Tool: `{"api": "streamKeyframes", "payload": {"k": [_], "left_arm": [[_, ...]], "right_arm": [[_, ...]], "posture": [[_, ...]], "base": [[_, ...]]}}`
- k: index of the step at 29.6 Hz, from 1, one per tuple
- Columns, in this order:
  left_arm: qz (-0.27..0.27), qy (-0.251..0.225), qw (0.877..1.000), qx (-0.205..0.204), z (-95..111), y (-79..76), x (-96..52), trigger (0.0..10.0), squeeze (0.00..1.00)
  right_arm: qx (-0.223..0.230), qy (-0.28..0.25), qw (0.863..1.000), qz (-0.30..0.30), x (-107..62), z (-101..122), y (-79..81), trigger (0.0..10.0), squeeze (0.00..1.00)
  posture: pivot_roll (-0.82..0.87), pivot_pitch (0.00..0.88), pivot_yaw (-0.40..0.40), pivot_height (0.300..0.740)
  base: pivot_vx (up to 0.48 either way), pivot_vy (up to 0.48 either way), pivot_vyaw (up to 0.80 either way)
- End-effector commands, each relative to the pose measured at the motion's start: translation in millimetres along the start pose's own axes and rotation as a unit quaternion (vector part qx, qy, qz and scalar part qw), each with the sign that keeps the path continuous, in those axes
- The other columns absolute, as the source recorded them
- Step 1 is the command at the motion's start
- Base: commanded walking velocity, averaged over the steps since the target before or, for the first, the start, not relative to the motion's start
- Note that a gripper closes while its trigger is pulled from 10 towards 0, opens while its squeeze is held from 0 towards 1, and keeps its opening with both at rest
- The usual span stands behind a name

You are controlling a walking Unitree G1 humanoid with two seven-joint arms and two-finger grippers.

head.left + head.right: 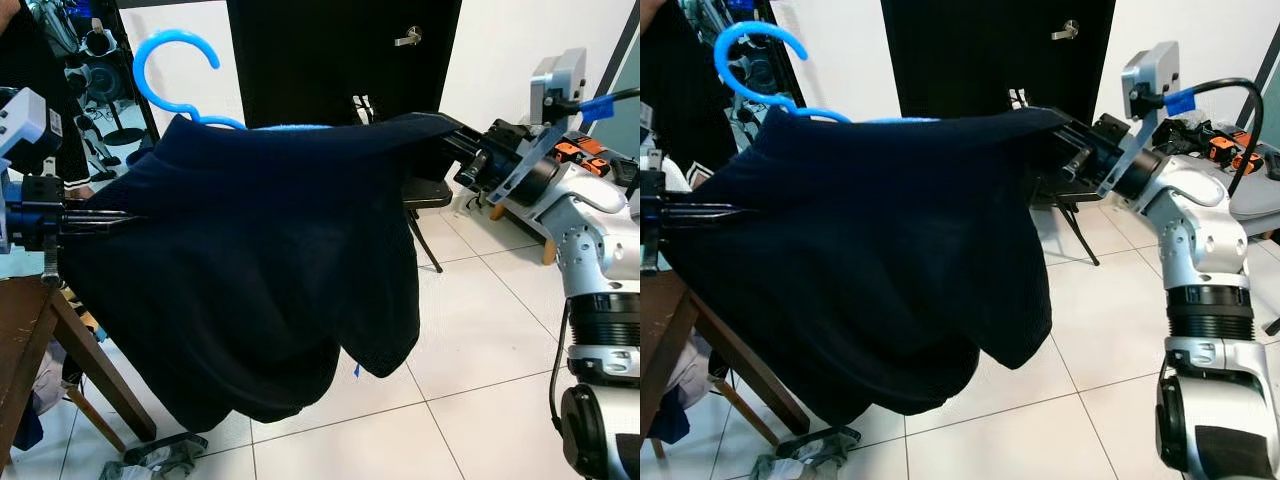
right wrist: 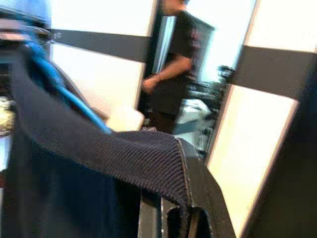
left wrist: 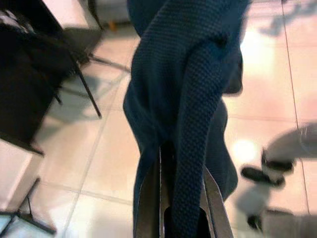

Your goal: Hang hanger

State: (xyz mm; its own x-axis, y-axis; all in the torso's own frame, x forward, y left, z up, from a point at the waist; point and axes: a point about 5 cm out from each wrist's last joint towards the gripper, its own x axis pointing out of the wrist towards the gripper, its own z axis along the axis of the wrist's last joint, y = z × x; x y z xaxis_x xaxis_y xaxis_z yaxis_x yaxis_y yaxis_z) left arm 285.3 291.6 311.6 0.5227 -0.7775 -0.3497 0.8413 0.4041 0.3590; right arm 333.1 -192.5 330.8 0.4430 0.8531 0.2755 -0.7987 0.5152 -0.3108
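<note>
A: Status? B: Both are gripping the navy sweater mid-air: left gripper and right gripper clamping opposite edges; blue hanger is sitting inside. A: Hung? B: Not yet, probably.

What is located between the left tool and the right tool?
The dark garment on the blue hanger stretches between the left tool and right tool, in both eye views.

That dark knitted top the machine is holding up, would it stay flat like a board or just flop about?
Probably floppy: the dark knitted top sags between the left tool and right tool, its bottom bunching in folds. It likely slides easily along the blue hanger. The loose knit seems soft, unlikely to break.
</note>
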Motion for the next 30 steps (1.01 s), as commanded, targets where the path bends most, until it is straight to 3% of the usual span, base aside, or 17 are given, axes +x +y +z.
{"api": "streamKeyframes", "payload": {"k": [1, 2, 3, 6, 8, 16, 19, 20, 22, 25, 30], "left_arm": [[-0.013, 0.047, 0.999, -0.002, -7.8, -0.9, -4.0, 0.0, 0.00], [-0.013, 0.047, 0.999, -0.002, -7.8, -0.9, -4.0, 0.0, 0.00], [-0.032, 0.058, 0.998, -0.001, -10.4, -2.5, 0.1, 0.0, 0.00], [-0.049, 0.062, 0.997, 0.001, -10.0, -3.2, 2.0, 0.0, 0.00], [-0.084, 0.065, 0.994, 0.003, -4.5, -3.9, -1.0, 0.0, 0.00], [-0.113, 0.061, 0.992, 0.011, 7.3, -5.5, -4.2, 0.0, 0.00], [-0.104, 0.057, 0.993, 0.023, 13.6, -1.8, -7.1, 0.0, 0.00], [-0.077, 0.046, 0.995, 0.035, 20.2, 5.8, -14.6, 0.0, 0.00], [-0.077, 0.046, 0.995, 0.035, 20.2, 5.8, -14.6, 0.0, 0.00], [-0.044, 0.023, 0.998, 0.042, 26.9, 13.2, -26.1, 0.0, 0.00], [-0.053, -0.035, 0.998, 0.026, 37.5, 6.3, -37.6, 0.0, 0.00]], "right_arm": [[0.001, -0.014, 0.997, 0.077, 5.5, 10.4, 15.0, 0.0, 0.00], [0.001, -0.014, 0.997, 0.077, 5.5, 10.4, 15.0, 0.0, 0.00], [0.009, -0.018, 0.991, 0.136, 9.3, 14.6, 26.6, 0.0, 0.00], [0.016, -0.021, 0.983, 0.184, 11.7, 18.7, 35.1, 0.0, 0.00], [0.029, -0.027, 0.967, 0.251, 13.7, 26.3, 44.1, 0.0, 0.00], [0.038, -0.025, 0.952, 0.303, 18.0, 29.2, 51.4, 0.0, 0.00], [0.038, -0.018, 0.949, 0.312, 19.9, 26.3, 53.7, 0.0, 0.00], [0.033, 0.007, 0.954, 0.298, 18.1, 18.2, 52.2, 0.0, 0.00], [0.033, 0.007, 0.954, 0.298, 18.1, 18.2, 52.2, 0.0, 0.00], [0.025, 0.045, 0.964, 0.262, 12.6, 5.4, 47.2, 0.0, 0.00], [0.022, 0.078, 0.975, 0.208, 0.2, -4.4, 38.6, 0.0, 0.00]], "posture": [[0.02, 0.000, 0.051, 0.740], [0.02, 0.000, 0.051, 0.740], [0.01, 0.000, 0.050, 0.740], [0.01, 0.000, 0.050, 0.740], [0.01, 0.000, 0.050, 0.740], [0.02, 0.000, 0.050, 0.740], [0.02, 0.000, 0.050, 0.740], [0.02, 0.000, 0.051, 0.740], [0.02, 0.000, 0.051, 0.740], [0.01, 0.000, 0.051, 0.740], [0.00, 0.000, 0.055, 0.740]], "base": [[0.000, 0.000, 0.00], [0.000, 0.000, 0.00], [0.000, 0.000, 0.00], [0.000, 0.000, 0.00], [0.000, 0.000, 0.00], [0.000, 0.000, 0.00], [0.000, 0.000, 0.00], [0.000, 0.000, 0.00], [0.000, 0.000, 0.00], [0.000, 0.000, 0.00], [0.000, 0.000, 0.00]]}}
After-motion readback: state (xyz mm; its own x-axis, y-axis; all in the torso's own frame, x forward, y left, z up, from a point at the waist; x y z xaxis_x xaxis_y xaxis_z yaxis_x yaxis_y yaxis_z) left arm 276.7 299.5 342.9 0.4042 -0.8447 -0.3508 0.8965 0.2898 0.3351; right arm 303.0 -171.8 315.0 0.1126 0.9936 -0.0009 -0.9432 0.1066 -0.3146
